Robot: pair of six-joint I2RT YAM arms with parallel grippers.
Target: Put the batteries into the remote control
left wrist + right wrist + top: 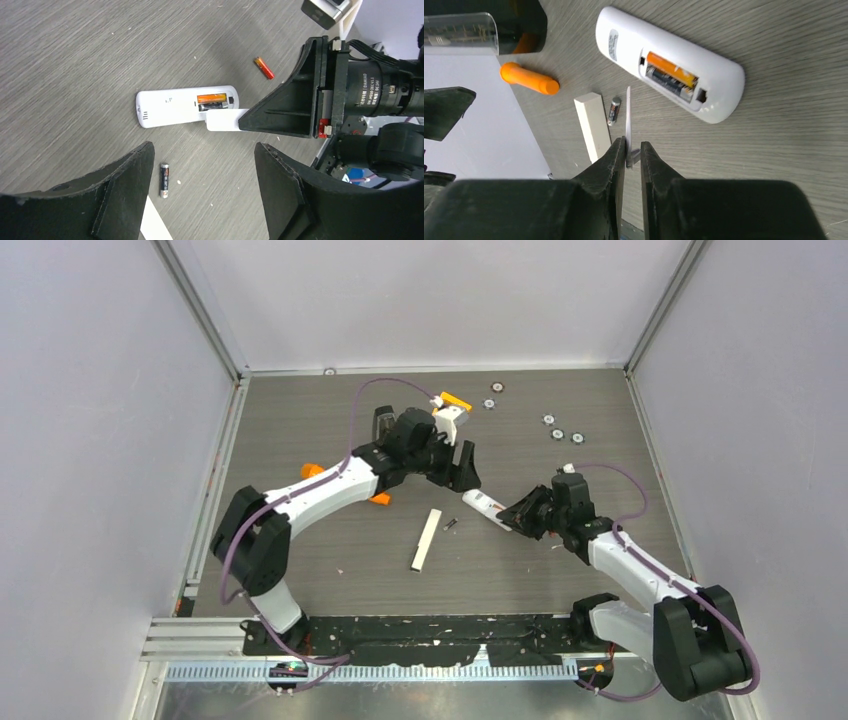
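I log a white remote control [170, 106], an orange battery [671, 69] and a black battery [668, 82] inside it, a loose red battery [263, 68], a white battery cover [222, 121] and a grey wood-grain table [75, 55].

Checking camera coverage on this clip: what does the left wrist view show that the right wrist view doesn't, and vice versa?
Only the left wrist view: a red battery lying on the table, and the left hand, open and empty. Only the right wrist view: an orange cylinder. Both: the white remote with an orange battery and a dark battery in its open compartment, a loose dark battery nearby, and the thin white cover pinched in the right hand.
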